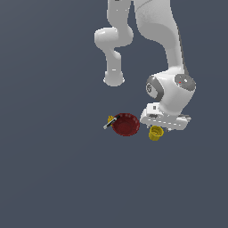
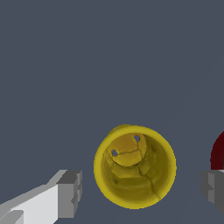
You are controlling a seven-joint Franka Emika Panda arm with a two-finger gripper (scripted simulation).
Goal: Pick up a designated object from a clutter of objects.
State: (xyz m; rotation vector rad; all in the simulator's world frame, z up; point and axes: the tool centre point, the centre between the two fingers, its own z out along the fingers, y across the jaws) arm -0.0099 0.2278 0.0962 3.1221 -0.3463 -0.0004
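Gripper point(image 2: 139, 192) fingers point(image 2: 70, 192) straddle the yellow cup point(image 2: 134, 166) with free gaps either side. The red bowl point(image 2: 218, 151) stands just beside the cup, near one finger.

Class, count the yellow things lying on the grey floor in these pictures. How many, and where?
2: the small plain yellow cup stands right of the dark red round bowl in the exterior view, under the gripper; the tiny yellow piece lies at the bowl's left edge.
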